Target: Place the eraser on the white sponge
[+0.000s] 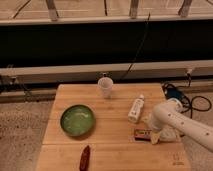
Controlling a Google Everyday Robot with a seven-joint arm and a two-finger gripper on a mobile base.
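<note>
Not done yet: eraser (142, 133) lies on surface (107, 147) right by gripper (154, 137) (jaws: can't tell), white sponge prob. hidden under arm (182, 127), so placing's still left.

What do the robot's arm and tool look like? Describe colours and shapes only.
The arm is a smooth, glossy white tube with a rounded joint; a row of small dark round dots shows on it. The tool, pale too, is at the table's right side by the eraser.

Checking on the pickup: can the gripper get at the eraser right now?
Probably yes. The gripper is low at the front right of the table, right beside the eraser, with nothing between them; the white bottle lies farther back.
</note>
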